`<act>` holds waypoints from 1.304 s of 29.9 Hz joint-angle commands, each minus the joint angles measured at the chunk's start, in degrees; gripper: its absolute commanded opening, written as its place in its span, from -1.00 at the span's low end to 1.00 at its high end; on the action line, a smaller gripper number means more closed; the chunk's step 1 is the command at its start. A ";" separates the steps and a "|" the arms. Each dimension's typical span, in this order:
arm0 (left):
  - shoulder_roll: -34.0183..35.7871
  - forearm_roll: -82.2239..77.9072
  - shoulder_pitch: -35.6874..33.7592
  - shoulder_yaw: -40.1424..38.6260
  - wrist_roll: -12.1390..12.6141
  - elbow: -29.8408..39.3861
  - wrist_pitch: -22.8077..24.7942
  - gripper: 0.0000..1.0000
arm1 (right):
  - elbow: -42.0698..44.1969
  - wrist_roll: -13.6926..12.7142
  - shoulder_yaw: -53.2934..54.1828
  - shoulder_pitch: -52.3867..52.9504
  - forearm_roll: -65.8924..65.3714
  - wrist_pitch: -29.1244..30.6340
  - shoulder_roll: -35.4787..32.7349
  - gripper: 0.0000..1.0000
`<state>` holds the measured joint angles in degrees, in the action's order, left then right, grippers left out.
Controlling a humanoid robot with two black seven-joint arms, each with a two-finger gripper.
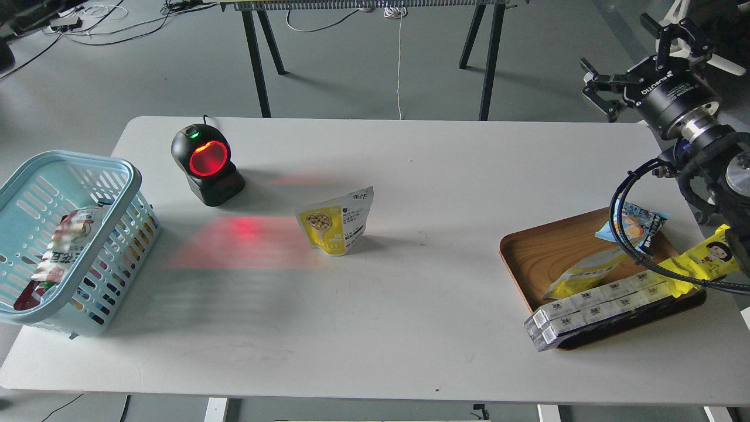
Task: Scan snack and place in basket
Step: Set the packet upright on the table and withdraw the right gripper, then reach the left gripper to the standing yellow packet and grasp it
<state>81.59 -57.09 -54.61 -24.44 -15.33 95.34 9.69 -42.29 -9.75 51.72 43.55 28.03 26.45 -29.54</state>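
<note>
The snack (pixel 336 227), a white and yellow pouch with a picture of golden balls, stands upright on the white table near the middle, touched by nothing. The light blue basket (pixel 124 176) stands at the table's left edge and holds a red and white packet (pixel 61 249). My right gripper (pixel 630 58) is raised past the table's far right corner, far from the snack, its fingers spread and empty. My left gripper is out of view, and only a part of my left arm shows in the top left corner.
A black barcode scanner (pixel 206 164) with a glowing red window stands left of the snack and casts red light on the table. A brown wooden tray (pixel 536 249) at the right holds a blue packet, yellow wrappers and a row of small boxes.
</note>
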 commanded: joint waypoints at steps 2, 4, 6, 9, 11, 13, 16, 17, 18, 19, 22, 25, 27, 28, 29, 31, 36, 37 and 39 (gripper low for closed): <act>1.38 -17.58 0.03 3.43 -0.93 2.30 -0.02 1.00 | 0.01 0.08 0.31 -0.57 0.01 0.18 0.27 0.97; -0.80 -27.85 0.38 3.69 -1.28 2.30 -0.02 1.00 | 0.01 0.17 0.40 -0.75 0.01 0.18 0.62 0.97; -5.36 -38.83 0.38 5.01 -1.19 2.30 -0.54 1.00 | 0.10 0.69 0.40 -0.75 -0.08 0.18 1.33 0.98; -11.87 -55.01 0.38 6.33 -0.93 2.13 -4.13 1.00 | 0.10 1.31 0.57 -0.75 -0.17 0.18 1.42 0.98; -15.74 -62.32 0.91 6.86 -0.67 1.86 -5.73 1.00 | 0.10 1.31 0.48 -0.75 -0.17 0.27 1.33 0.98; -19.00 -67.08 1.61 7.12 -0.23 1.95 -5.64 1.00 | 0.10 1.22 0.48 -0.66 -0.17 0.18 1.33 0.98; -23.04 -67.91 3.01 7.12 2.66 2.04 -4.68 1.00 | 0.01 1.22 0.57 -0.66 -0.17 0.18 1.24 0.98; -24.71 -67.91 3.45 7.12 3.98 1.86 -3.98 1.00 | 0.10 1.31 0.57 -0.66 -0.17 0.18 1.15 0.98; -26.12 -67.91 3.81 7.12 4.86 1.78 -3.28 1.00 | 0.01 1.22 0.57 -0.66 -0.17 0.18 1.07 0.97; -27.26 -67.91 3.98 7.21 5.65 1.69 -2.57 1.00 | 0.01 1.22 0.49 -0.66 -0.17 0.18 1.06 0.98; -31.39 -67.91 4.51 7.21 8.55 0.81 -1.08 1.00 | -0.07 1.22 0.48 -0.66 -0.17 0.18 1.06 0.97; -34.91 -67.91 4.60 7.12 10.84 -1.29 -0.55 1.00 | -0.08 1.31 0.48 -0.66 -0.17 0.18 1.15 0.97; -36.41 -67.91 4.95 7.12 10.94 -2.79 0.07 1.00 | -0.08 1.31 0.48 -0.66 -0.17 0.18 1.24 0.97; -37.28 -67.91 5.47 7.12 10.94 -3.58 0.42 1.00 | -0.08 1.31 0.48 -0.66 -0.25 0.18 1.24 0.98; -38.16 -67.91 6.00 7.04 11.02 -4.28 0.60 1.00 | 0.01 1.31 0.48 -0.66 -0.25 0.18 1.24 0.97; -39.40 -67.91 6.97 6.95 10.94 -5.16 0.69 1.00 | 0.10 1.31 0.48 -0.66 -0.25 0.18 1.15 0.98; -41.86 -67.91 9.26 6.60 11.02 -6.75 1.12 0.97 | 0.19 1.31 0.48 -0.75 -0.25 0.18 1.33 0.98; -42.30 -67.91 9.52 6.51 11.02 -7.36 1.21 0.95 | 0.19 1.31 0.40 -0.75 -0.34 0.09 1.33 0.97; -42.83 -67.91 9.87 6.51 11.02 -8.41 1.13 0.93 | 0.19 1.31 0.31 -0.75 -0.34 0.18 1.42 0.97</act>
<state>39.70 -125.01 -45.33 -17.84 -4.30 88.42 10.81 -42.10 -8.43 52.17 42.84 27.74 26.59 -28.29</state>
